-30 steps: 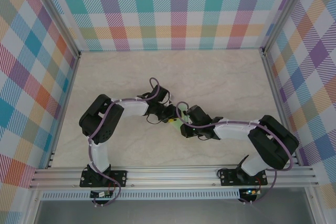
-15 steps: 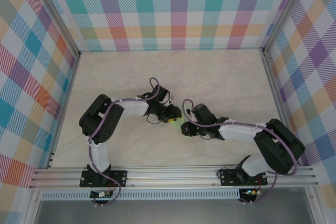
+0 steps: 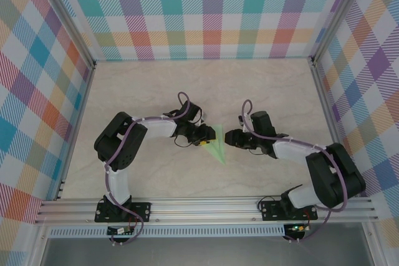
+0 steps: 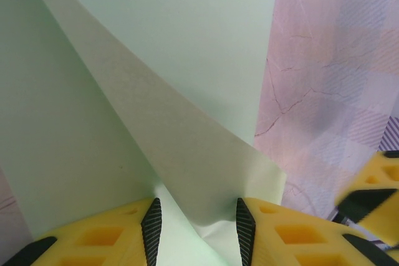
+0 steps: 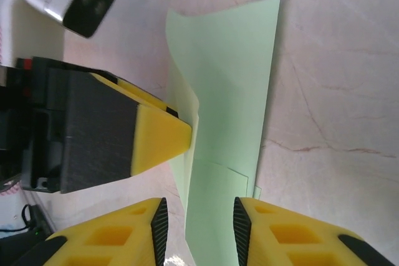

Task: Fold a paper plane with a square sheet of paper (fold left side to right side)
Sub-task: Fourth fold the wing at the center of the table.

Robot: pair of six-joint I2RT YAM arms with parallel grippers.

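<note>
Two tools meet over the middle of the desk (image 3: 268, 98). The paper plane (image 3: 216, 146) lies flat between them, its point toward my bases. My left tool (image 3: 206, 135) sits at the plane's left edge with its jaws part-way apart and a raised fold of green paper between the pads (image 4: 151, 222). The frame edge cuts off the contact, so I cannot tell whether they pinch it. My right tool (image 3: 231, 138) is just beside the plane, part-open, holding nothing. In the right wrist view one end of the paper runs out of frame.

paper plane (image 3: 217, 146) | on table (image 3: 156, 85) | between left hand (image 3: 208, 137), right hand (image 3: 229, 138)
</note>
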